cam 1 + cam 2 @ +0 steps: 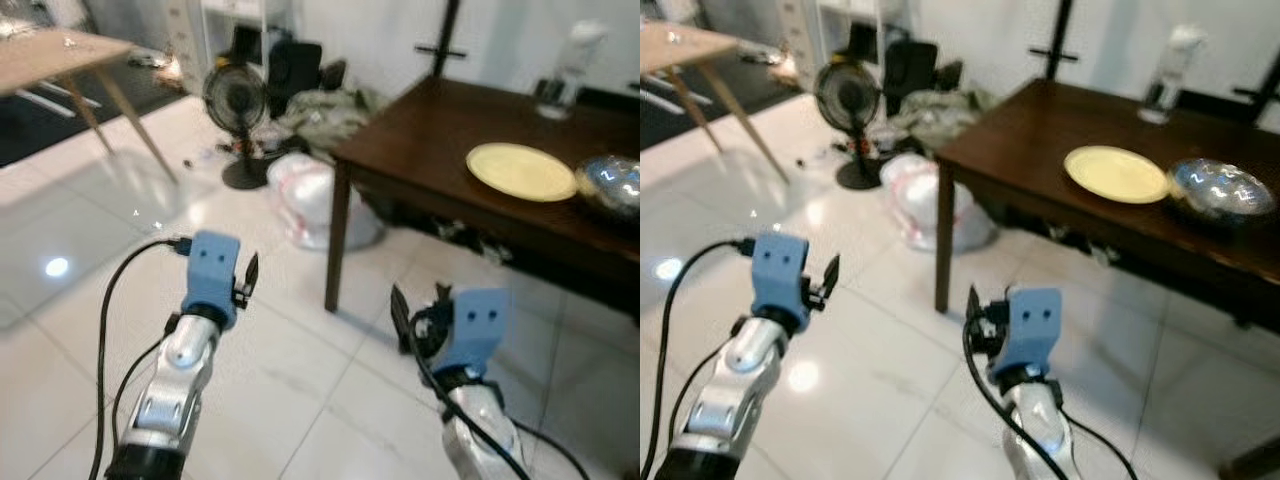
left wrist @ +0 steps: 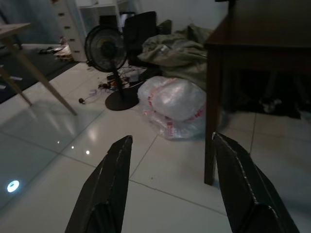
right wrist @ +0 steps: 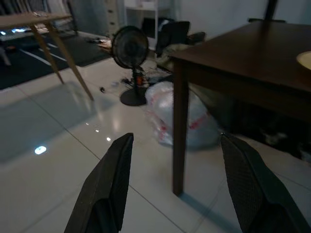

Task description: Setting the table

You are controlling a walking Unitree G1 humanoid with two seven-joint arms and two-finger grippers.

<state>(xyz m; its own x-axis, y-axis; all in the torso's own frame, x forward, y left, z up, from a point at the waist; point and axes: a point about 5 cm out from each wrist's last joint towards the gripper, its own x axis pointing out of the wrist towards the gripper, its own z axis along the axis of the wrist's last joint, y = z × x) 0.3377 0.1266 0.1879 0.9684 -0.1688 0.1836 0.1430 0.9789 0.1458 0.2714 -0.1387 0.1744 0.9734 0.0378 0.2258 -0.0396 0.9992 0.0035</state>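
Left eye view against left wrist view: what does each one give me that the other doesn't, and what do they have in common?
The left eye view adds the tabletop: a yellow plate, a shiny bowl and a clear bottle, plus the right gripper. The left wrist view adds the left gripper seen along its open fingers, and the dark space under the table. Both share the standing fan, the white plastic bag and the dark wooden table.

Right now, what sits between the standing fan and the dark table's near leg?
A white plastic bag lies on the floor between the fan and the table leg, as the left eye view shows.
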